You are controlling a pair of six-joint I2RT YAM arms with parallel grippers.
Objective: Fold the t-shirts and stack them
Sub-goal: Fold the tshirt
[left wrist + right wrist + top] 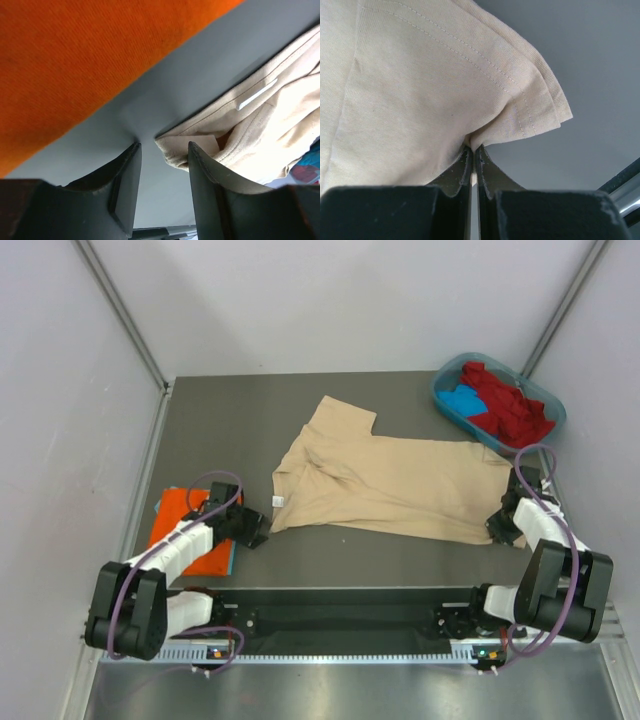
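A beige-tan t-shirt (390, 480) lies spread and rumpled across the middle of the table, its small white neck label (278, 501) at its left end. My left gripper (256, 528) is open on the table just left of the collar; in the left wrist view the collar edge (172, 152) sits right before the open fingers (162, 150). My right gripper (503, 527) is shut on the shirt's hem corner at the right; the right wrist view shows the fabric (445, 85) pinched at the fingertips (471, 149). A folded orange t-shirt (180, 525) lies at the left, with a blue edge under it.
A teal-blue oval tub (497, 400) at the back right holds red (510, 400) and blue (462, 400) shirts. Grey walls stand on both sides and at the back. A metal rail (330, 640) runs along the near edge between the arm bases.
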